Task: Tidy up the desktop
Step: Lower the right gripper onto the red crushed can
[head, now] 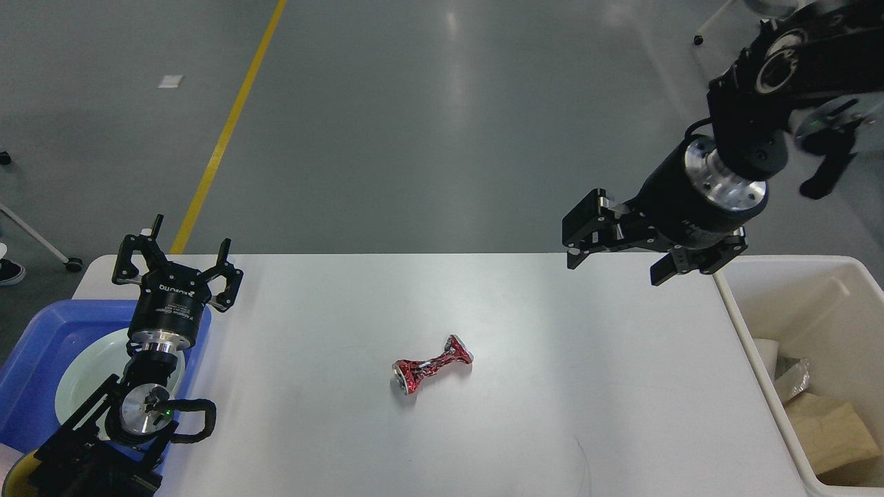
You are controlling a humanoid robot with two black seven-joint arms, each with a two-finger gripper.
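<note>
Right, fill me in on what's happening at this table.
A two-armed robot is tidying the desktop. Neither gripper holds anything: the left gripper is open above the blue tray, which holds a white plate, and the right gripper is open, raised over the table's far right. A crushed red can lies alone mid-table, untouched. The cream bin on the right already holds some cardboard and paper scraps.

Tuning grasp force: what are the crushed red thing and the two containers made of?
Crushed can: likely thin metal, glossy red print, silvery end, pinched middle. Blue tray: looks like moulded plastic, smooth with a slight sheen. Cream bin: probably matte plastic, with thick rounded walls.
</note>
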